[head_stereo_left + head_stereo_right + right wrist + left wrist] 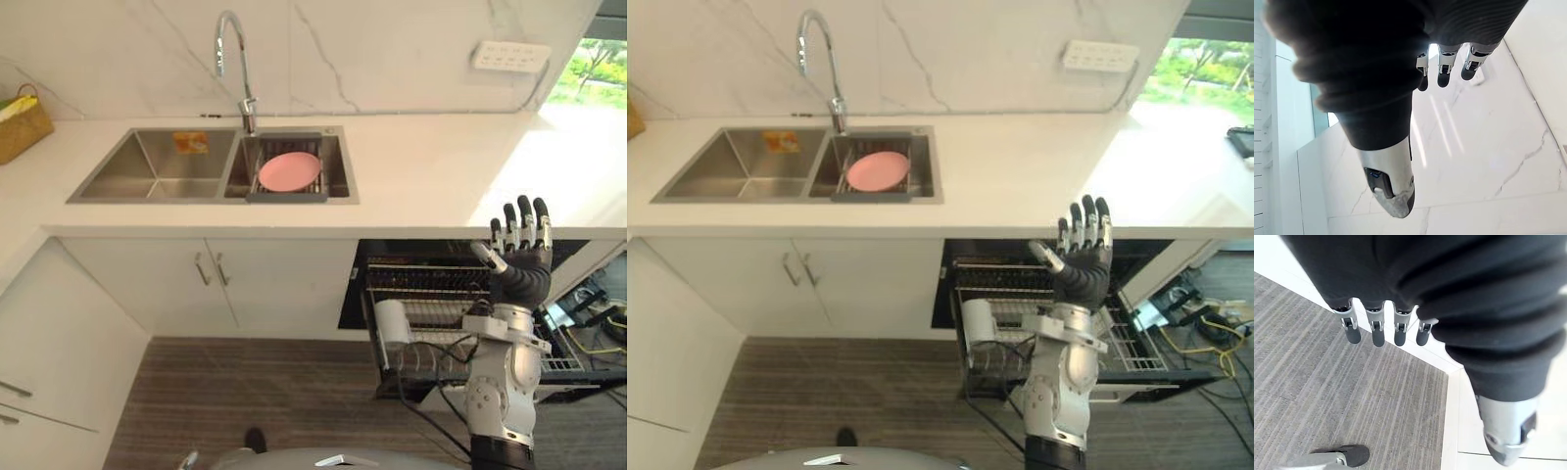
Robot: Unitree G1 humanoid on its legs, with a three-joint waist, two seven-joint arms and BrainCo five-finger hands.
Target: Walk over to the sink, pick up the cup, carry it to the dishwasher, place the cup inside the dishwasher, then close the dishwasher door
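The white table (421, 176) carries a steel double sink (157, 166) up and to the left of the open dishwasher (416, 279). The cup (393, 320), plain white, sits at the left end of the dishwasher's pulled-out rack. The right hand (522, 257) is raised before the dishwasher, with straight fingers and nothing in it. The left hand (1377, 333) hangs over the floor (1327, 396), fingers relaxed and empty.

Bright daylight comes in through the window (592, 65) at the far right and washes the desk (549, 162) beside it out in white glare. The dishwasher (416, 253) opening below lies in shadow, while the sink (157, 168) is lit softly and evenly.
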